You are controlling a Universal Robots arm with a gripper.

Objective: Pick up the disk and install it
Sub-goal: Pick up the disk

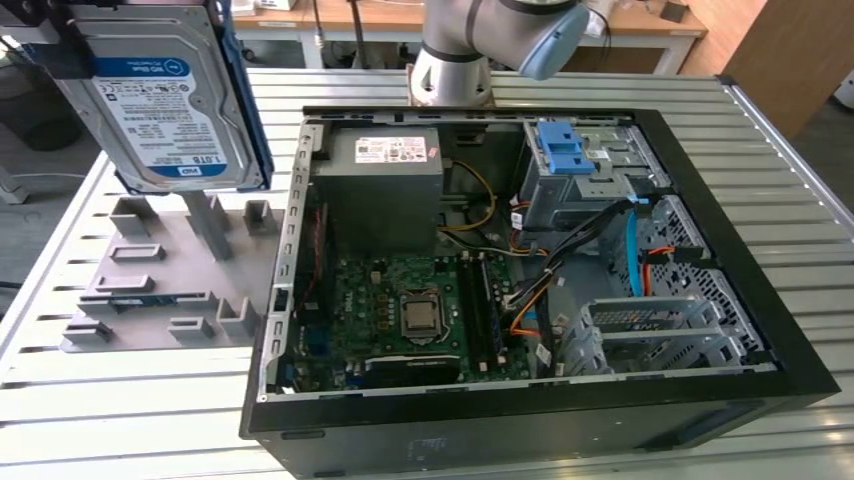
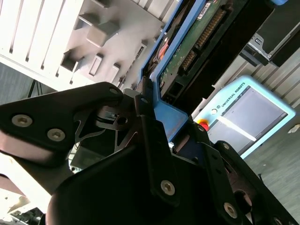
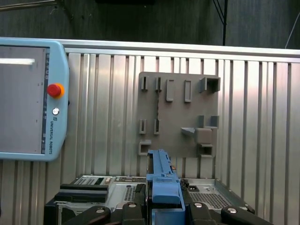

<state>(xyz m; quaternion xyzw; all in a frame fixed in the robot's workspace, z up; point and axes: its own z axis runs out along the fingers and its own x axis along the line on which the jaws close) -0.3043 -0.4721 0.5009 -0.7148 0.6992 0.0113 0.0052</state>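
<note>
The pick-up looks done and the carry is in hand. The claw (image 2: 164, 129) is closed onto the blue plastic frame that edges the disk (image 1: 167, 100), and it holds nothing else. In the exterior view the disk hangs upright with its label facing the camera, at that view's far left; it is clear of the grey holder plate (image 1: 160, 270) below it and well apart from the open computer case (image 1: 507, 418) on the slatted tabletop (image 1: 801, 210).

In the second wrist view the disk's circuit-board side shows past the blue frame; in the first wrist view the frame's edge stands up between the dark arms of the claw, with the holder plate and a teach pendant (image 3: 28, 98) beyond.

By my judgement the install has not yet begun. It calls for carrying the disk across to the empty metal drive bay at the case's near right in the exterior view, away from the power supply (image 1: 380, 190); it also calls for turning the disk to match the bay's opening. The orange, yellow and blue cables (image 1: 534, 285) near the bay could snag.

Some things are hard to make out. The exterior view cuts off the top of the disk and the grip on it; in both wrist views the claw's own body hides just where its pads meet the frame. I cannot tell which way the bay's slot opens.
</note>
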